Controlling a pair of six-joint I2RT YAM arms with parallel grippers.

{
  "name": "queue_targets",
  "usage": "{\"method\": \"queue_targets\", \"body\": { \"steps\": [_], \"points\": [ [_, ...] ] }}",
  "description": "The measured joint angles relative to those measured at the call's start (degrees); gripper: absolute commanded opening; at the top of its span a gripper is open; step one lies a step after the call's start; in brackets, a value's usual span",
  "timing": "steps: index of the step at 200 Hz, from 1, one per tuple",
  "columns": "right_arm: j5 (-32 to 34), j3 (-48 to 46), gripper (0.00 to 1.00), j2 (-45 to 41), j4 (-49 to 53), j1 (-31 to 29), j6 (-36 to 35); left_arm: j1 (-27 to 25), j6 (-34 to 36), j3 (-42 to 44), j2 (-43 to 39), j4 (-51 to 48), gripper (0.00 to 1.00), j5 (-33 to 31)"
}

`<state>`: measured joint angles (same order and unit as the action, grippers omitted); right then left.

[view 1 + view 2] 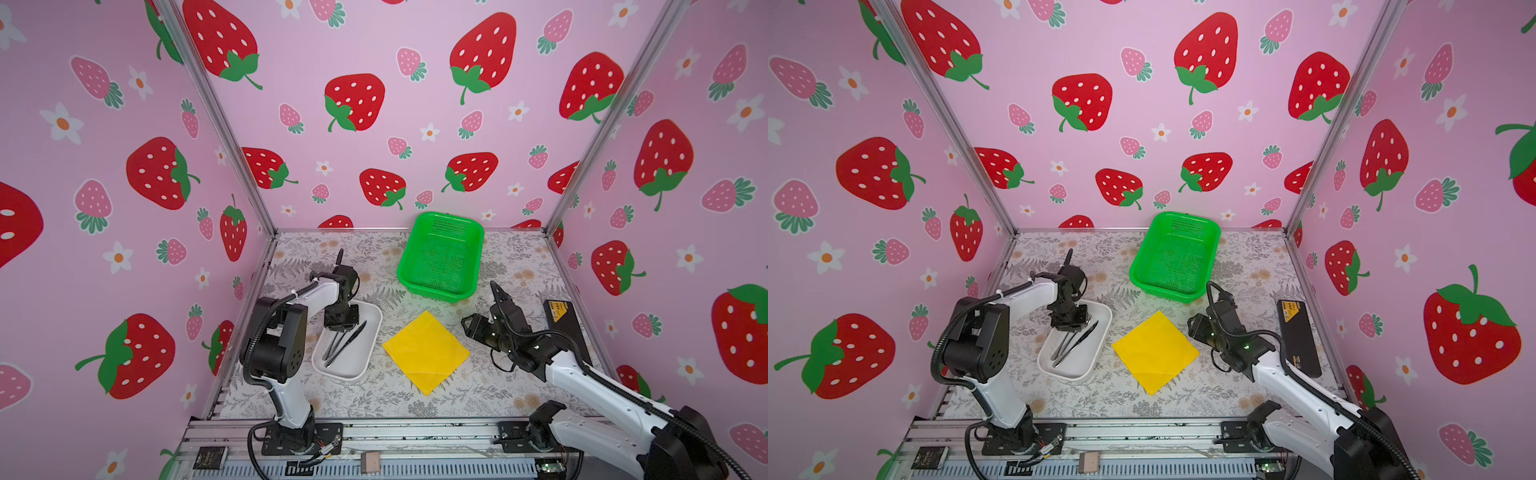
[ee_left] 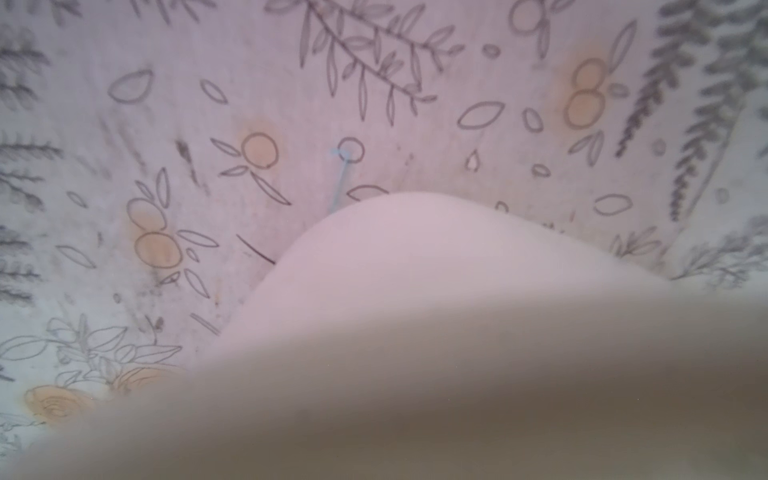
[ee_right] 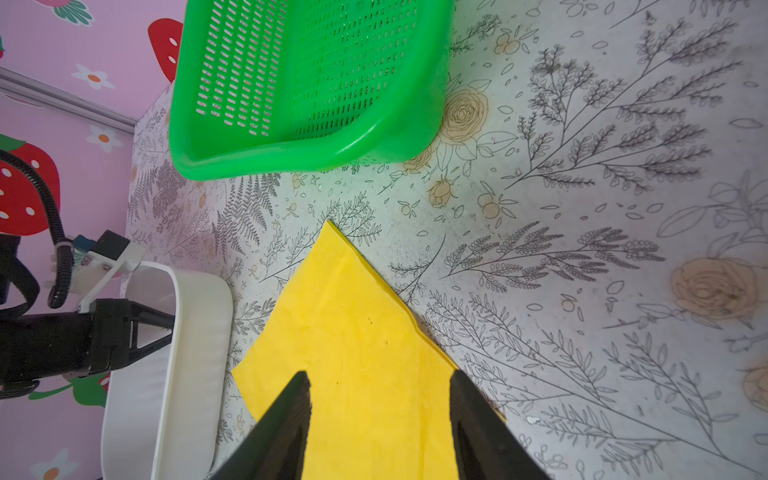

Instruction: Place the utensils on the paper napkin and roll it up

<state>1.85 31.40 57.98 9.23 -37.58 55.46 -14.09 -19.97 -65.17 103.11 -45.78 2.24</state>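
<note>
The slim black-handled, silver-headed utensils (image 1: 345, 343) lie slanted together in the white rounded rectangular tray (image 1: 347, 375) at the left of the floral-patterned table (image 1: 478, 395). The left gripper (image 1: 341, 328) reaches into the tray's far end over them; how its fingers stand cannot be told. The bright yellow square paper napkin (image 1: 426, 353) lies flat, corner-on, just right of the tray, edges free. The right gripper (image 3: 380, 376) hovers over its right corner, fingers (image 3: 286, 415) wide and empty. Bare table separates the napkin's far corner from the green mesh plastic basket (image 1: 434, 293).
</note>
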Motion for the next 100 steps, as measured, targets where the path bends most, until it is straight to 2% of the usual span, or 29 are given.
{"method": "queue_targets", "body": {
  "steps": [19, 44, 59, 100],
  "points": [
    [0.00, 0.00, 0.56, 0.00, 0.00, 0.00, 0.00, 0.11, -0.50, 0.24, 0.00, 0.68, 0.27, 0.35],
    [0.00, 0.00, 0.56, 0.00, 0.02, 0.00, 0.00, 0.24, -0.96, 0.59, -0.09, 1.29, 0.28, 0.35],
    [0.00, 0.00, 0.56, 0.02, 0.04, 0.00, 0.02, 0.22, -0.96, 1.16, -0.68, 1.49, 0.34, 0.13],
    [0.00, 0.00, 0.56, 0.85, -0.04, 0.00, 0.00, 0.22, -1.51, 8.76, -8.98, 5.88, 0.40, -0.61]
  ]
}}
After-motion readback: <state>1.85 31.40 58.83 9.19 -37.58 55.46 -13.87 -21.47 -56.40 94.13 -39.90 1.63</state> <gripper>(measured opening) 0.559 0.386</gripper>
